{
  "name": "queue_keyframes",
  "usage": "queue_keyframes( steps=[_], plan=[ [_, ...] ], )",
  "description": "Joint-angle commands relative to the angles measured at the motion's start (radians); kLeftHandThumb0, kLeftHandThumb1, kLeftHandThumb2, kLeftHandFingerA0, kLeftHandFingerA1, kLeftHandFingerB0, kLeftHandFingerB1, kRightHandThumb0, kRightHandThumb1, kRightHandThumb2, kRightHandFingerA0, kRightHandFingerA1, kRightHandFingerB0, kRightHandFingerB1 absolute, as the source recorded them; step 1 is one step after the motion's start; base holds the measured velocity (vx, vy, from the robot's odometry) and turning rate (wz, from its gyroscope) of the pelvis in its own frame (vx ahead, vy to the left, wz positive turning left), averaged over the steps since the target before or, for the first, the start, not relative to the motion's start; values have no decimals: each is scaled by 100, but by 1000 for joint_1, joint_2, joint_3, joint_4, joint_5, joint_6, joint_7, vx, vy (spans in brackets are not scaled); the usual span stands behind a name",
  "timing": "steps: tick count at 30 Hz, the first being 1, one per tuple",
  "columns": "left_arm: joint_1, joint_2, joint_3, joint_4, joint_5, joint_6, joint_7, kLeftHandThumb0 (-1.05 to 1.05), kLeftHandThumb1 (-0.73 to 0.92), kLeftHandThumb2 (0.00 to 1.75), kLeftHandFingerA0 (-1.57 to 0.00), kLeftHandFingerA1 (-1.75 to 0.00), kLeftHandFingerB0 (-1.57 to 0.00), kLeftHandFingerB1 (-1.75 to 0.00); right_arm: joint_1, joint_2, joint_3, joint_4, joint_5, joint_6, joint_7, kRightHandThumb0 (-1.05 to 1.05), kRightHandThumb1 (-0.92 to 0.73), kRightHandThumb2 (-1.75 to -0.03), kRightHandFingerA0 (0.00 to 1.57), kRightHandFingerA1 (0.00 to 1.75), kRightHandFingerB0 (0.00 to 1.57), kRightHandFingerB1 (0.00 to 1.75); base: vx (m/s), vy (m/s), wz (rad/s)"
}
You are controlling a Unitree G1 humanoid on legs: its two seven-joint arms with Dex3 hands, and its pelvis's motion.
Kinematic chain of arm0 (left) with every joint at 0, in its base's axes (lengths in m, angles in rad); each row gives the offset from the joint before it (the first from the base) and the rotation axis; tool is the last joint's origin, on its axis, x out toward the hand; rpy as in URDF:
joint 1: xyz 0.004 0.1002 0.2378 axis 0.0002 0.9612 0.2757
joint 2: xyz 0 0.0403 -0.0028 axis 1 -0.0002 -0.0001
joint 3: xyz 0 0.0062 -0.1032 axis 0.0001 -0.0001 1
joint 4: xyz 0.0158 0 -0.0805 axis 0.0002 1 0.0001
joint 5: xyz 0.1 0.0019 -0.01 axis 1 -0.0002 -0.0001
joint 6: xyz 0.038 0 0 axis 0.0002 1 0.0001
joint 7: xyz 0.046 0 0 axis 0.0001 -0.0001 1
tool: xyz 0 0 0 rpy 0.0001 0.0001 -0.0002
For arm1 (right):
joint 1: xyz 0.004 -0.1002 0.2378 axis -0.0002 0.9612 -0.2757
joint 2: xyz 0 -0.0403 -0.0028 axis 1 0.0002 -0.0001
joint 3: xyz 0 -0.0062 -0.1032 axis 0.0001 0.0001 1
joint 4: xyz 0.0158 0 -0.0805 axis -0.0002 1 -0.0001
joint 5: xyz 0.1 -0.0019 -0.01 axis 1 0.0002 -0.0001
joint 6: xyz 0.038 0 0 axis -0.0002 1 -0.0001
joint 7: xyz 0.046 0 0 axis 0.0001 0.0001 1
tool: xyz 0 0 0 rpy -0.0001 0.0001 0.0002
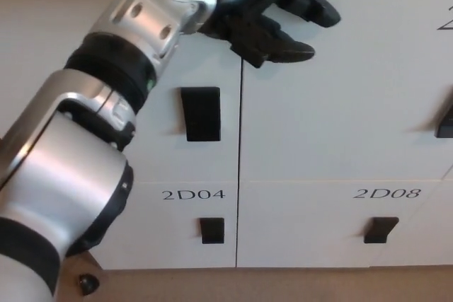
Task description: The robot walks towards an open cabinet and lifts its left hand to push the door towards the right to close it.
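Note:
My left arm reaches up from the lower left, and its black left hand (265, 12) is open with fingers spread, lying against the upper left corner of a white cabinet door (340, 97). That door now lies flat in line with the neighbouring white fronts, with a thin dark seam (240, 139) on its left. The right hand is not in view.
The white door to the left carries a black handle (200, 113). Below are fronts labelled 2D04 (193, 194) and 2D08 (387, 193), each with a small black handle (211, 230). A tan floor strip (283, 284) runs along the bottom.

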State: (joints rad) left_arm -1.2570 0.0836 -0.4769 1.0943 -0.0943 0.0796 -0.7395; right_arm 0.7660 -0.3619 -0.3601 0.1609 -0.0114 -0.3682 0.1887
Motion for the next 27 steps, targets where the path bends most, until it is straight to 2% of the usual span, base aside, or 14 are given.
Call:
queue_keyframes(
  steps=[1,3,4,5,8,9,12,15,16,20,21,22,23,27],
  plan=[
    [150,243,119,-87,73,-117,155,-63,67,61,-22,-31,-16,-27,27,-13,-26,-73,67,-32,55,-38,-68,-61,72,49,59,43,0,0,0],
    [311,258,102,-424,51,-109,14,-68,67,61,-29,-33,-22,-28,-12,-19,-8,-110,63,3,58,-33,-70,-60,78,51,62,44,0,0,0],
    [426,286,74,-681,3,-54,-66,-67,68,60,-34,-33,-28,-30,-57,-23,13,-120,52,4,59,-32,-69,-61,81,56,62,45,0,0,0],
    [426,286,74,-681,3,-54,-66,-67,68,60,-34,-33,-28,-30,-57,-23,13,-120,52,4,59,-32,-69,-61,81,56,62,45,0,0,0],
    [639,378,0,-1202,-128,97,-187,-66,68,61,-36,-33,-29,-30,-166,-34,68,-147,33,34,75,-31,-71,-61,75,50,60,44,0,0,0],
    [689,428,-27,-1342,-182,141,-208,-68,54,94,-36,-51,-16,-41,-202,-34,94,-180,23,82,81,-32,-71,-62,67,45,57,42,0,0,0],
    [829,567,-69,-1600,-315,199,-257,-66,53,94,-41,-53,-21,-42,-309,-18,172,-245,-30,201,84,-34,-70,-61,70,45,59,41,0,0,0],
    [910,629,-78,-1666,-343,186,-294,-67,54,96,-42,-54,-21,-42,-370,-4,212,-249,-56,246,84,-36,-69,-61,69,45,60,41,0,0,0],
    [962,651,-69,-1657,-348,162,-311,-71,71,62,-47,-37,-38,-32,-398,3,230,-237,-68,251,86,-33,-69,-60,68,46,59,42,0,0,0],
    [1145,706,-6,-1597,-361,107,-344,-69,69,62,-48,-39,-42,-34,-487,27,283,-189,-89,265,98,-32,-69,-60,68,47,59,43,0,0,0],
    [1205,717,27,-1539,-350,71,-360,-62,54,97,-47,-57,-26,-45,-525,37,300,-166,-98,273,101,-31,-70,-59,71,48,62,44,0,0,0],
    [1257,725,59,-1478,-334,32,-378,-62,54,97,-47,-57,-26,-45,-562,44,317,-146,-108,282,102,-31,-70,-59,71,48,62,44,0,0,0],
    [1282,724,79,-1421,-316,-5,-389,-75,64,68,-51,-41,-42,-37,-589,49,326,-122,-114,289,101,-34,-69,-60,68,49,59,44,0,0,0],
    [1377,694,137,-1280,-271,-70,-361,-69,67,61,-54,-39,-49,-36,-643,52,346,-67,-134,316,90,-33,-70,-60,67,49,59,45,0,0,0]
  ],
)
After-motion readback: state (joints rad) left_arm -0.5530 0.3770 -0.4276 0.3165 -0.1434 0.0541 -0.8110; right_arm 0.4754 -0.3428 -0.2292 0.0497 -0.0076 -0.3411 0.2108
